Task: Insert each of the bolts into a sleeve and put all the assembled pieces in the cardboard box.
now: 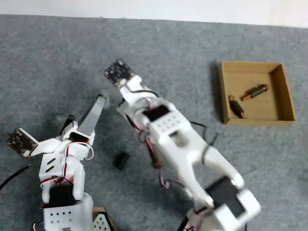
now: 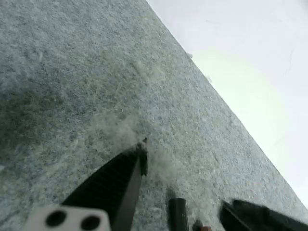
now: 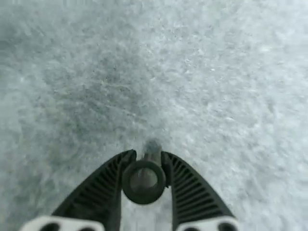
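Observation:
My right gripper (image 3: 144,156) is shut on a black sleeve (image 3: 143,180), seen end-on with its bore open, just above the grey carpet. From the high view the right gripper (image 1: 120,107) points down near the middle of the carpet. Close beside it my left gripper (image 1: 102,99) is stretched out above the carpet, fingers (image 2: 120,178) wide open; a thin dark bit at their tip is too small to name. The left wrist view catches the sleeve (image 2: 178,215) nearby. The cardboard box (image 1: 284,91) at the right holds two assembled pieces (image 1: 254,91) (image 1: 236,107).
Another black sleeve (image 1: 121,160) lies on the carpet between the two arm bases. The carpet (image 1: 57,57) ends at a white floor strip (image 1: 192,9) along the far side. Open carpet lies between the grippers and the box.

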`<state>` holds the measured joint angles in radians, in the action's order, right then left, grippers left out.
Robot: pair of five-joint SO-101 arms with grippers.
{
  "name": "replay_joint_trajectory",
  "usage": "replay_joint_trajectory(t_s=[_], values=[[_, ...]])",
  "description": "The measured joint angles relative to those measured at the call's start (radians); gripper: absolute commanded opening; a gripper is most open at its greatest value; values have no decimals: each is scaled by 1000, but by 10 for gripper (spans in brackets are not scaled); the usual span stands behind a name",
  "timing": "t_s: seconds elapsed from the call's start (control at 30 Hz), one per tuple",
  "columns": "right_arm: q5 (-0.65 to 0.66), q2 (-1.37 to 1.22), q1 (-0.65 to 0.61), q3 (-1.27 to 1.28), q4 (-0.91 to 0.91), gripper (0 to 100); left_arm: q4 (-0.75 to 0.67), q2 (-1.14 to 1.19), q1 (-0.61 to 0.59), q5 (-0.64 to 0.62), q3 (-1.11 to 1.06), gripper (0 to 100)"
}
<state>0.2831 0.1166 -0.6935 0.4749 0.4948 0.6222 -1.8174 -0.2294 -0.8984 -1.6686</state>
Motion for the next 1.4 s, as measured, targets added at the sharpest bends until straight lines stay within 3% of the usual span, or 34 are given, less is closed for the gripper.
replay_joint_trajectory(t_s=[0.23,0.5,0.63,0.9,1.13,1.4], values=[[0,319,87,313,5,5,0,0,0,0,0,622],[0,402,420,629,8,5,0,0,0,0,0,622],[15,399,508,672,92,5,0,0,0,0,0,622],[100,282,516,617,258,12,0,0,0,0,0,622],[103,153,512,520,287,135,0,0,0,0,0,622],[103,78,511,459,287,136,0,0,0,0,0,622]])
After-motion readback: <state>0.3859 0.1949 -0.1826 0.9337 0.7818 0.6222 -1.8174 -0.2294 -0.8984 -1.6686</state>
